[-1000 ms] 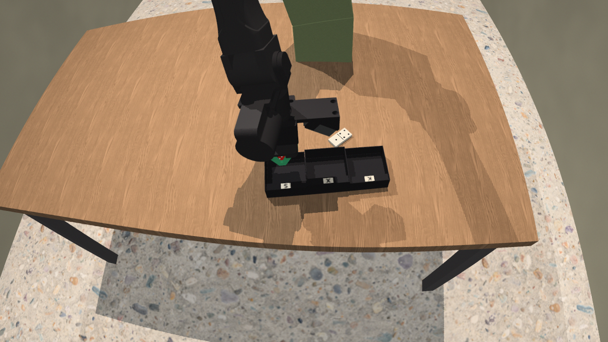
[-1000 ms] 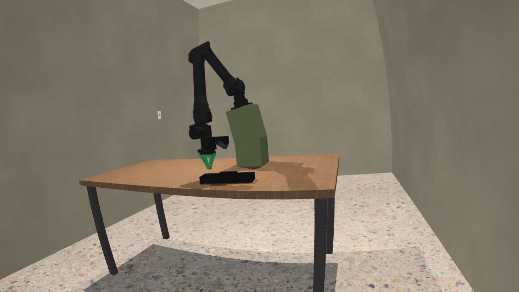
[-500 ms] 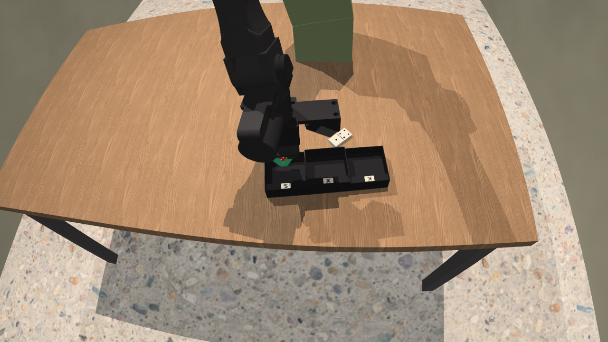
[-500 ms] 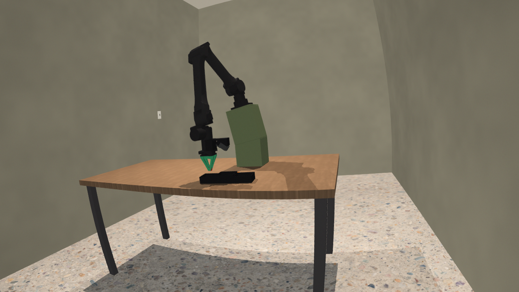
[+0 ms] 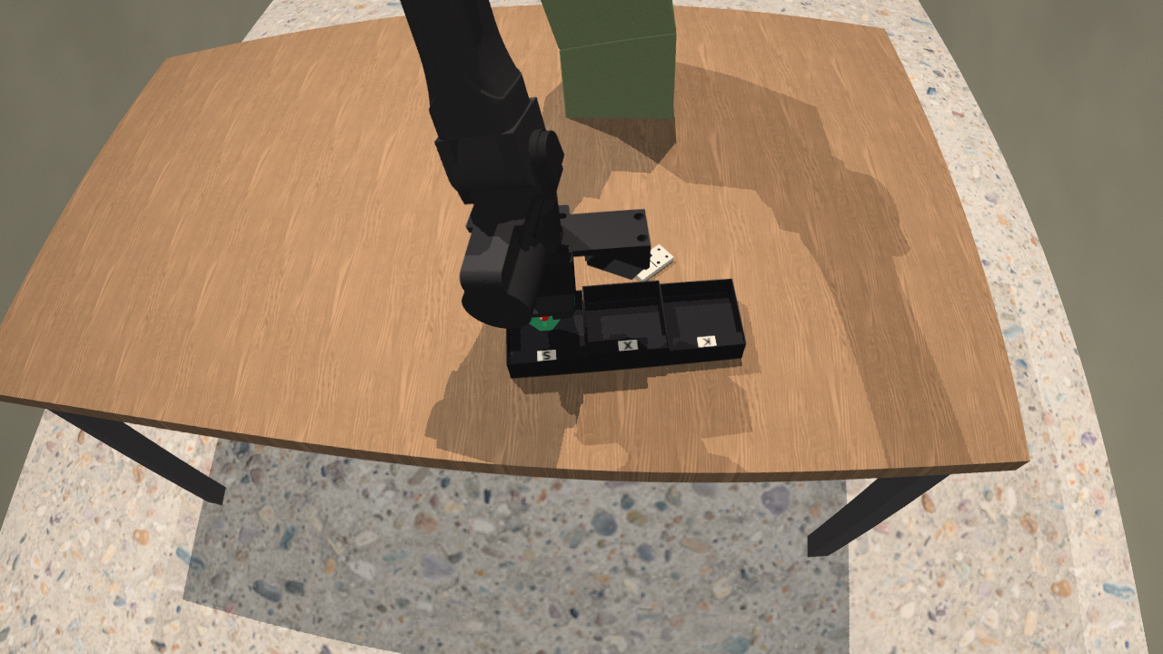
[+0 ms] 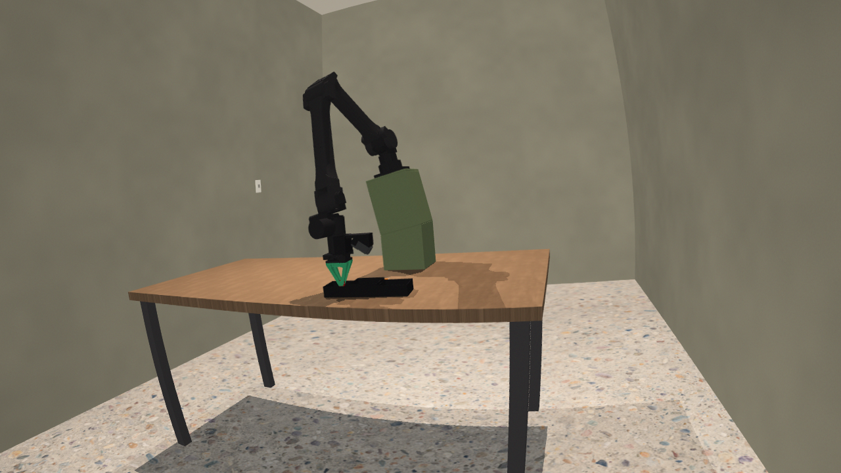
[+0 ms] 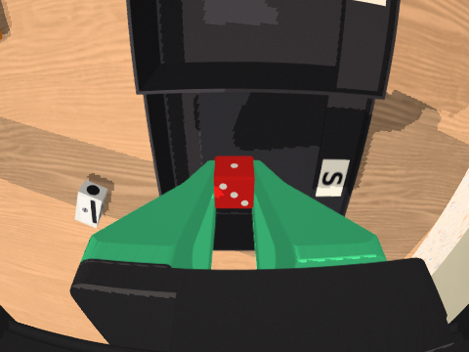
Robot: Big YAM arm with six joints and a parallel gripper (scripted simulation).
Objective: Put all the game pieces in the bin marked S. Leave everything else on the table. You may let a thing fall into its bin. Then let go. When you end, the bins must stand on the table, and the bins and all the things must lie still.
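My gripper (image 5: 542,322) (image 6: 340,276) (image 7: 234,173) has green fingers and is shut on a red die (image 7: 234,184) with white pips. It holds the die just above the rear end of the black bin marked S (image 5: 527,362) (image 7: 287,137). The S bin is the left one of three joined black bins (image 6: 376,287). A white domino (image 5: 657,262) lies on the table just behind the bins. A small pencil sharpener lies on the table beside the S bin.
The bin marked X (image 5: 611,358) (image 7: 261,14) is in the middle and the bin marked K (image 5: 723,351) is on the right. A tall green box (image 5: 618,64) (image 6: 403,220) stands at the back of the wooden table (image 5: 243,243).
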